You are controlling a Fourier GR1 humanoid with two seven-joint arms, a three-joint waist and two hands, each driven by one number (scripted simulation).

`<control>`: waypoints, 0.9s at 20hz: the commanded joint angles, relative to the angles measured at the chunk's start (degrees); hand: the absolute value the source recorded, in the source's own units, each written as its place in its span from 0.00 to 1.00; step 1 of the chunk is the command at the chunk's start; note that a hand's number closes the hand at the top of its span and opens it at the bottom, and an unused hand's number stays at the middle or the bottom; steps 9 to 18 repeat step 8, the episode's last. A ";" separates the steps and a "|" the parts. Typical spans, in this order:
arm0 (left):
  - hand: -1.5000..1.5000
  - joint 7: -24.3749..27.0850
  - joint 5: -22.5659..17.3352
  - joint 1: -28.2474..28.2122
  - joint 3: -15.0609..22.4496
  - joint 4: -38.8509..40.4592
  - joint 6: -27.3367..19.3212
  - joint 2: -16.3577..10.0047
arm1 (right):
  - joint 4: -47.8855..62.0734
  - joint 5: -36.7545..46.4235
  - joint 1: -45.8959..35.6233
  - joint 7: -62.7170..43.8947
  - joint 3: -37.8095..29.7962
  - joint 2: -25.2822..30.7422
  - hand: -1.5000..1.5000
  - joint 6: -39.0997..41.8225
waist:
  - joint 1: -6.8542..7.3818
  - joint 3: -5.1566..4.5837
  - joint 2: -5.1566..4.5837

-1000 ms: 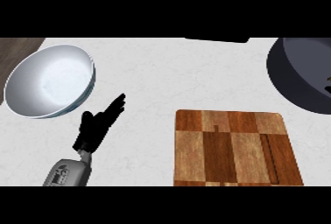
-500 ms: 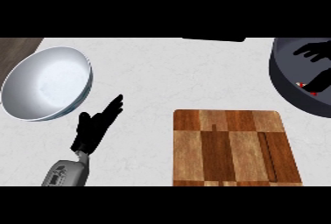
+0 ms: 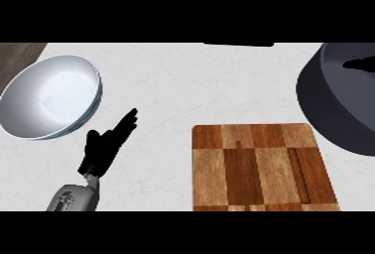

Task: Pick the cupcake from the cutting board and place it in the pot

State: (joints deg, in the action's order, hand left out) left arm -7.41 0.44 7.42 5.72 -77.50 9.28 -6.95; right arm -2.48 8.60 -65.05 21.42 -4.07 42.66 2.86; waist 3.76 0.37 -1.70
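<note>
Pale kitchen counter seen from steeply above

The counter (image 3: 190, 84) is white with faint grey marbling and spreads across nearly the whole view; at the upper left corner a patch of dark brown wood grain (image 3: 16, 51) shows beyond its edge; a flat black shape (image 3: 238, 44) sits at the top edge, cut off, too little showing to name; the light is soft and even.

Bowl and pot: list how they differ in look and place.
The bowl is pale and shiny; the pot is dark grey and dull. The bowl sits at the counter's left, almost wholly in view; the pot sits at the right, cut off by the view's edge. Both are round and open-topped.
</note>
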 commanded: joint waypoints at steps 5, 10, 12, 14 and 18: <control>0.50 -1.04 -0.79 0.04 -1.36 -0.30 0.34 -0.94 | -0.11 -10.03 3.99 4.55 -10.28 6.33 0.00 -0.60 | -0.12 0.05 -0.27; 0.50 -0.22 -0.66 -0.88 -0.97 -0.49 1.42 -1.57 | 0.18 -12.27 5.37 4.02 -12.55 10.88 0.00 4.05 | -0.29 0.06 -0.19; 0.50 -0.22 -0.66 -0.88 -0.97 -0.49 1.42 -1.57 | 0.18 -12.27 5.37 4.02 -12.55 10.88 0.00 4.05 | -0.29 0.06 -0.19; 0.50 -0.22 -0.66 -0.88 -0.97 -0.49 1.42 -1.57 | 0.18 -12.27 5.37 4.02 -12.55 10.88 0.00 4.05 | -0.29 0.06 -0.19; 0.50 -0.22 -0.66 -0.88 -0.97 -0.49 1.42 -1.57 | 0.18 -12.27 5.37 4.02 -12.55 10.88 0.00 4.05 | -0.29 0.06 -0.19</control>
